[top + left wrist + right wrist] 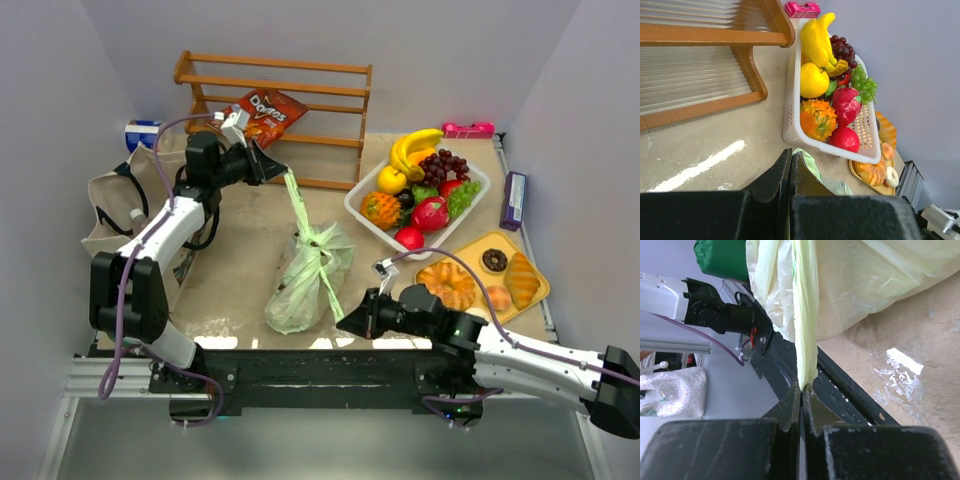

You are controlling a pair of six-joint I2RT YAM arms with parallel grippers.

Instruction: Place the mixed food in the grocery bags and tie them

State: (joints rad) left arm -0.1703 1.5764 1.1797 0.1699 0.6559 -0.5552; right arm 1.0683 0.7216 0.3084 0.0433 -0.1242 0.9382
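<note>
Mostly, the contents of the green bag are hidden: dark shapes are seen through the plastic, but none can be named. The bag is laid mid-table near the front edge. Its long axis runs near to far, leaning slightly right, with the neck at the far end.

From the neck, the far handle is stretched taut far-left to the left gripper. The near handle is drawn near-right to the right gripper. Both sets of jaws are pressed together on the plastic. At the right wrist the strip is seen entering between the tips; at the left wrist the pinch itself is masked by the fingers.

The tote is partly covered by the left arm, and its inside is only partly seen. The chip packet on the rack is partly cut off by the left wrist. The fruit basket lies well apart, far right.
</note>
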